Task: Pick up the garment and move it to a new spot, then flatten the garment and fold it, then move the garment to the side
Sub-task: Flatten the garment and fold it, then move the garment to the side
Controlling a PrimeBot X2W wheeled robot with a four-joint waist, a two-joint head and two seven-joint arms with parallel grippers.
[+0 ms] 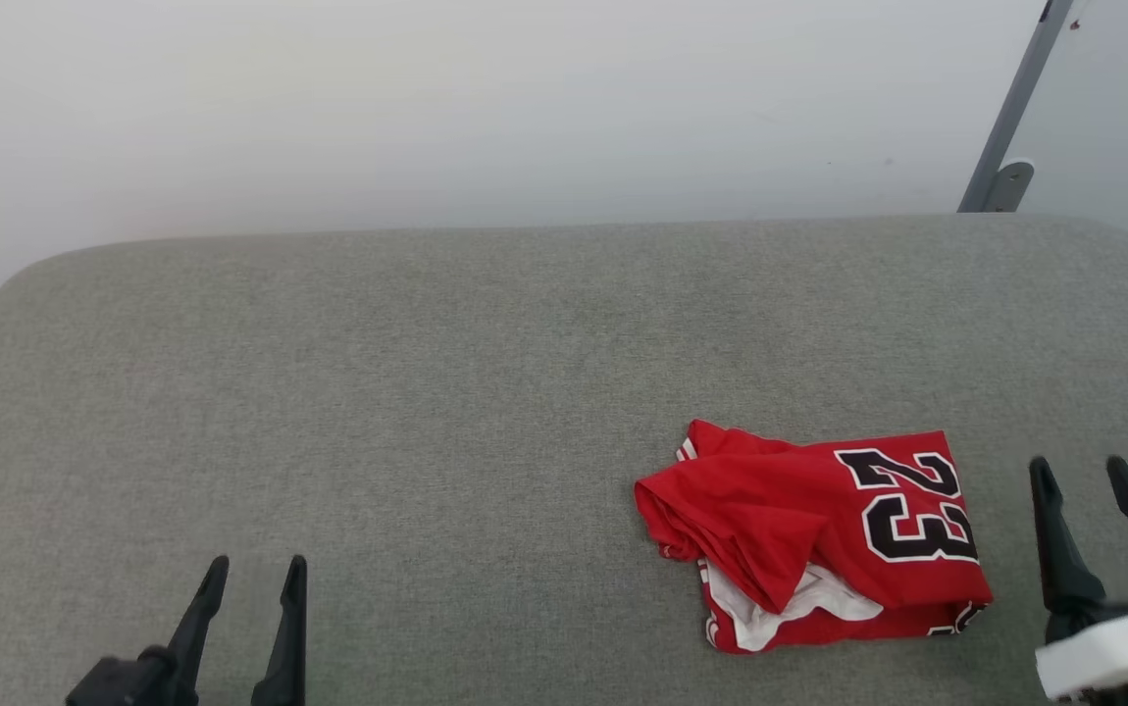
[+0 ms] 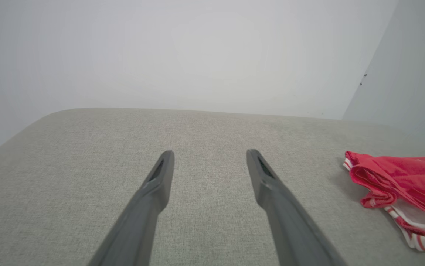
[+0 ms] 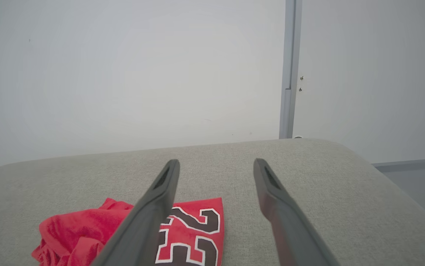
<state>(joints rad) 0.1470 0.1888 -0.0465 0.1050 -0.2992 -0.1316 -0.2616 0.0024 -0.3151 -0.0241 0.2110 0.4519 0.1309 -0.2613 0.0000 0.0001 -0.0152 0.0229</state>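
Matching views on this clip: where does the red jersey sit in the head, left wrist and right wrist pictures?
Head view: the garment lies lower right, on the grey cushion.
Left wrist view: the garment is at the right edge, partly cut off.
Right wrist view: the garment is lower left, partly behind a finger of the right gripper.
Shared landmark: the cushion's rounded far edge.

Before me, a grey fabric-covered bench [image 1: 427, 392] with rounded corners, a white wall [image 1: 427, 98] behind, a grey metal post [image 1: 1015, 108] far right.
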